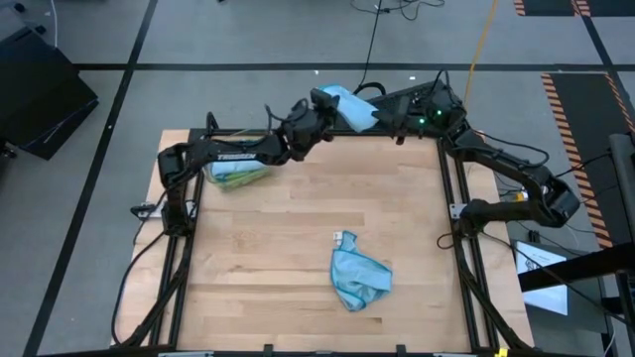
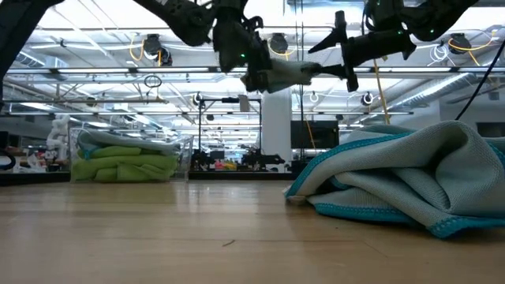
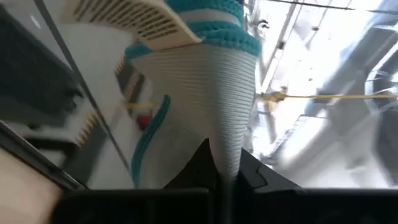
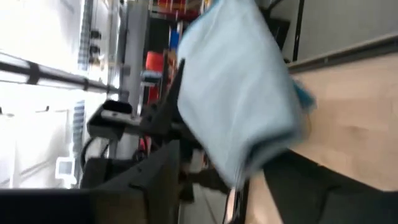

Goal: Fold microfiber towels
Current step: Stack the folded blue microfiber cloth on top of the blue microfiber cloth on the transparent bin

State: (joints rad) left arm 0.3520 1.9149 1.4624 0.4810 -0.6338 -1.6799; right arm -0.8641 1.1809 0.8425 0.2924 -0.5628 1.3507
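Note:
A folded light blue towel is held in the air over the table's far edge. My left gripper is shut on it; it also shows in the low view. My right gripper is open, with its fingers on either side of the towel's other end. A second light blue towel lies crumpled on the table near the front. Lime green towels lie stacked in a clear bin at the far left. My left gripper pinches a folded part of the light blue towel between its two fingers; several layers bunch together there. The fingers come nearly level from the table's left. The towel is lifted clear of the table and reaches toward my right gripper.
The clear plastic bin stands at the table's far left. Black frame rails run along the table's left and right sides. Bare wood lies between the bin and the crumpled towel.

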